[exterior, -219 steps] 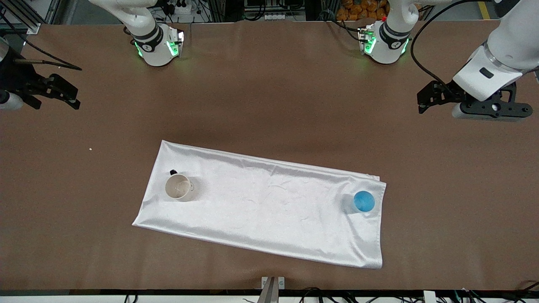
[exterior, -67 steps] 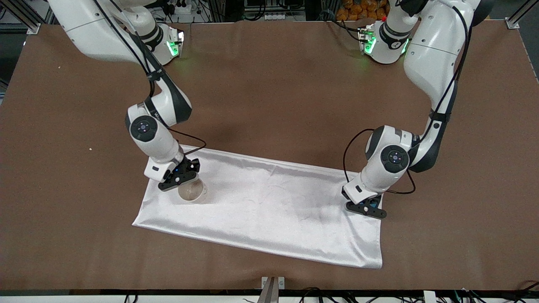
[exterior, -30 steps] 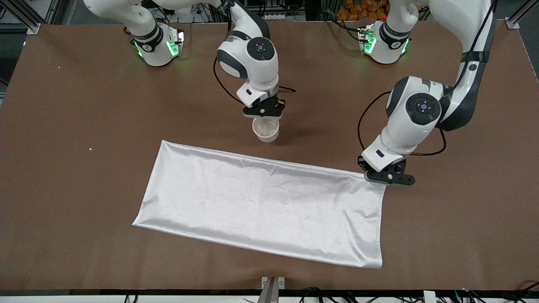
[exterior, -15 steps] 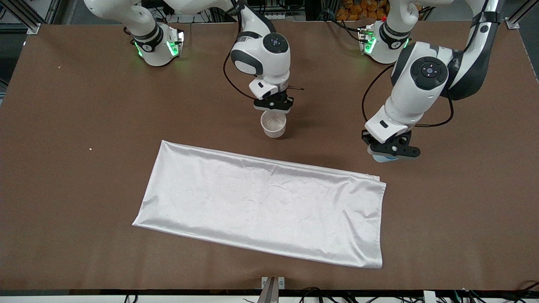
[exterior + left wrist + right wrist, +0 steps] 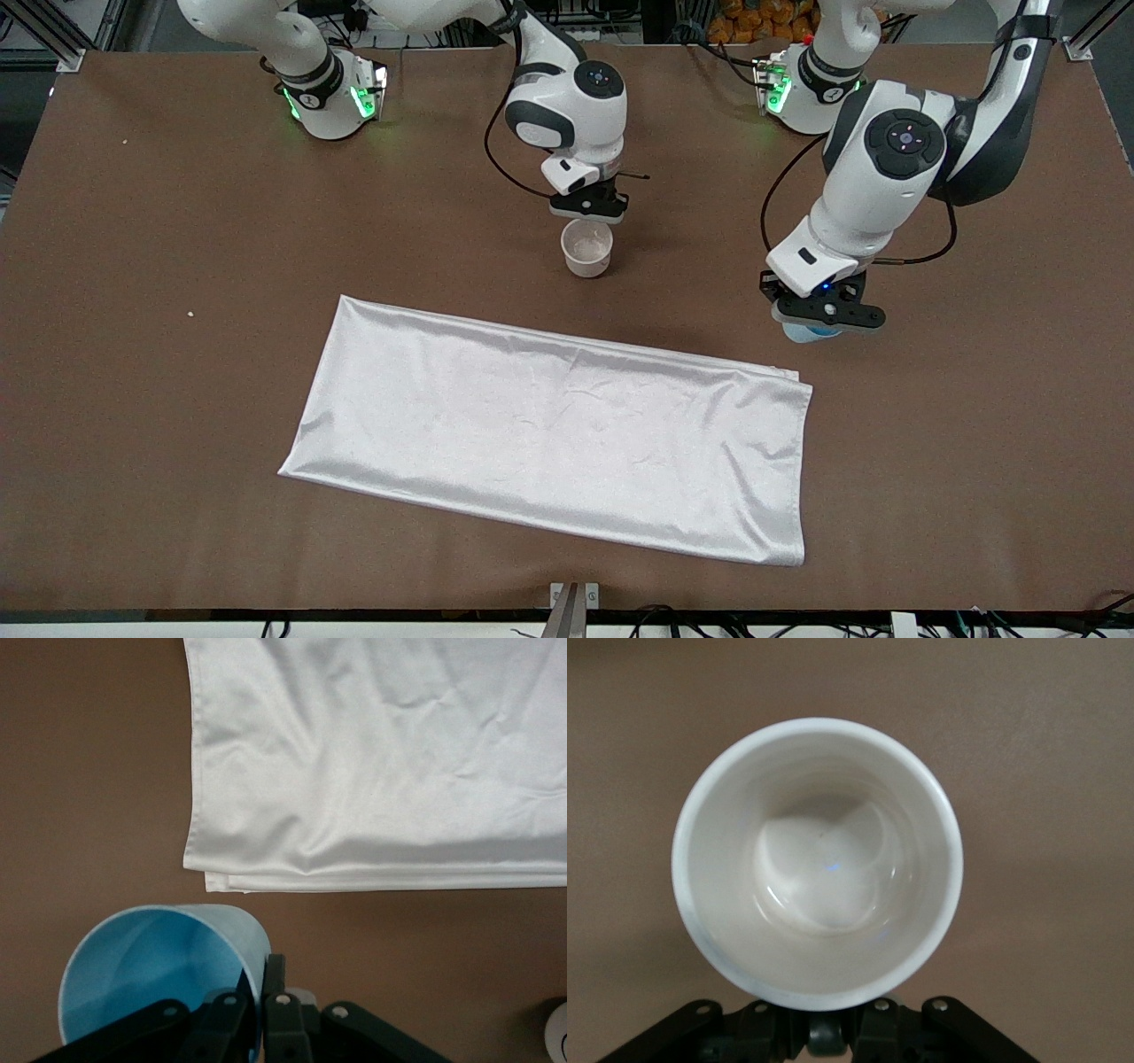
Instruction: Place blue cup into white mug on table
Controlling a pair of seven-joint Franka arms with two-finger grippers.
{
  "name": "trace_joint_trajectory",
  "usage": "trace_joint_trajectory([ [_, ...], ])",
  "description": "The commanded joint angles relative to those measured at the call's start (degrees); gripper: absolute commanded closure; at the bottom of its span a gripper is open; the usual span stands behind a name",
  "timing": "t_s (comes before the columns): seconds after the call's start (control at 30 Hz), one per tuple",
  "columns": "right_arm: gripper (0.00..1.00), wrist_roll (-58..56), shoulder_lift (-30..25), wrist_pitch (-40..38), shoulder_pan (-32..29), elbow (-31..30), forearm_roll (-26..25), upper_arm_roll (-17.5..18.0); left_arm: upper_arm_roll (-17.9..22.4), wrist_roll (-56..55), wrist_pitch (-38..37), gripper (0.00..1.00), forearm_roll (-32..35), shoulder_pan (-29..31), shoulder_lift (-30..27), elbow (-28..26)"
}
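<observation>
My left gripper (image 5: 822, 315) is shut on the rim of the blue cup (image 5: 811, 333) and holds it over the brown table (image 5: 177, 266), just off the cloth's corner at the left arm's end. In the left wrist view the blue cup (image 5: 159, 970) opens upward with its wall pinched between my fingers (image 5: 282, 1010). My right gripper (image 5: 588, 209) is shut on the dark handle of the white mug (image 5: 586, 248) and holds it upright over the bare table. The right wrist view shows the mug (image 5: 818, 859) with its beige-stained inside and nothing in it.
A large white satin cloth (image 5: 549, 434) lies flat across the middle of the table, nearer the front camera than both grippers. Its folded corner shows in the left wrist view (image 5: 372, 771). The arms' bases (image 5: 332, 84) stand at the table's back edge.
Both arms lifted their loads off the cloth. The right gripper has moved on with the mug toward the left arm's end. The left gripper with the cup has barely moved in the last half second.
</observation>
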Motion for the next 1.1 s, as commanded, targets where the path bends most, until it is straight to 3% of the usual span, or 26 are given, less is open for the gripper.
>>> trace_joint_trajectory([
  [0.0, 0.17, 4.3, 1.2, -0.2, -0.2, 0.7, -2.3, 0.4, -0.4, 0.1, -0.4, 1.00, 1.8, -0.3, 1.6, 2.6],
  [0.03, 0.04, 5.1, 1.2, -0.2, -0.2, 0.7, -2.3, 0.4, -0.4, 0.1, -0.4, 1.00, 1.8, -0.3, 1.6, 2.8],
  [0.07, 0.00, 6.1, 1.2, -0.4, -0.2, 0.7, -2.4, 0.5, -0.4, 0.1, -0.4, 1.00, 1.8, -0.3, 1.6, 2.9],
  [0.33, 0.00, 8.8, 0.4, -3.1, -0.5, 2.2, -2.3, 2.1, -0.4, -0.5, -0.4, 1.00, 1.8, -1.3, 1.6, 2.9],
  [0.6, 0.00, 8.4, 0.1, -17.4, -3.4, 11.8, -2.2, 5.4, -0.4, -1.4, -0.4, 1.00, 1.7, -3.9, 1.6, 3.2],
  [0.93, 0.00, -3.4, -1.5, -19.7, -22.6, 12.9, -1.4, 17.1, -0.4, -2.9, -0.8, 1.00, 1.7, -8.3, 1.7, 3.2],
  [1.07, 0.00, -12.3, -1.2, -20.4, -28.7, 12.9, -1.4, 18.1, -0.4, -5.7, -1.1, 1.00, 1.7, -11.4, 1.9, 3.2],
])
